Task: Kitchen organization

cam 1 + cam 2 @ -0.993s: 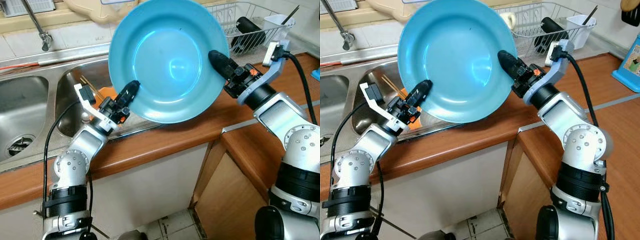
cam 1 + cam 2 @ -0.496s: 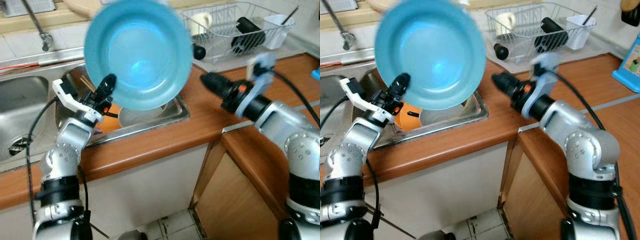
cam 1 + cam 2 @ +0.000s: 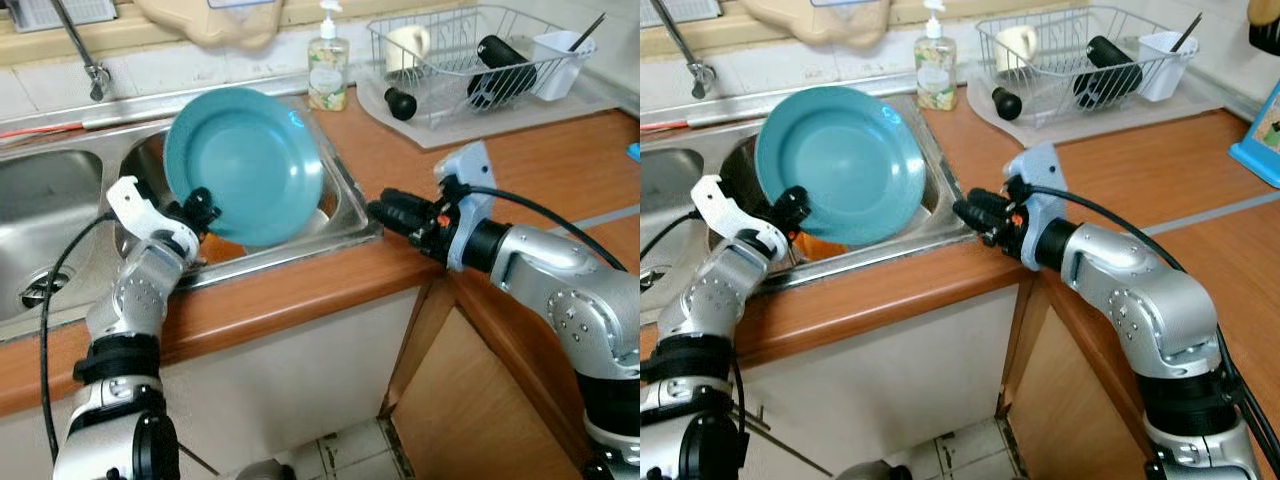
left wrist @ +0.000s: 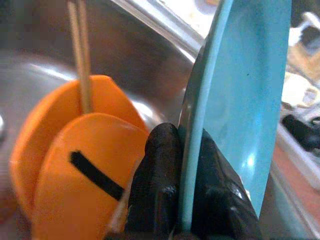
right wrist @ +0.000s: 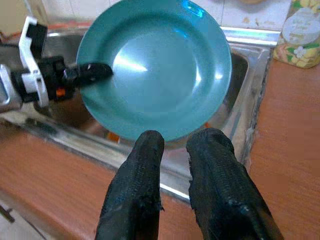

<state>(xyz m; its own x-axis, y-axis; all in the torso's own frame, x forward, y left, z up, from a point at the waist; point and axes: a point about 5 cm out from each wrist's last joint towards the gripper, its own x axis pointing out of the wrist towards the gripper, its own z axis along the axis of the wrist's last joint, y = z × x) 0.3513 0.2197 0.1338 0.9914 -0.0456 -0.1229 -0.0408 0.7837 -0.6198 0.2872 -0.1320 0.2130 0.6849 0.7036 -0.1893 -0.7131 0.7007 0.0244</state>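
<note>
Left gripper (image 4: 185, 200) jaws clamped on the rim of the blue plate (image 3: 245, 165); one black finger on each face of the rim, seen edge-on in the left wrist view. Right gripper (image 3: 388, 212) jaws nearly together with a narrow gap between the fingers (image 5: 135, 185), nothing held.

Plate: tilted nearly upright over the right sink basin (image 3: 340, 205), hollow face toward the right gripper, held at its lower edge on the side away from that gripper. Apart from the right gripper; the basin rim lies between them.

Behind the left jaws, down in the basin: orange dishes (image 4: 65, 165) and a pair of chopsticks (image 4: 80, 55) standing against them.

Right gripper hovers over the wooden countertop (image 3: 400, 150), just beside the basin's corner, pointing at the plate.

Beyond the right jaws: soap bottle (image 3: 327, 70) at the wall, and a wire dish rack (image 3: 470, 60) with a mug (image 3: 405, 45) and dark items.
</note>
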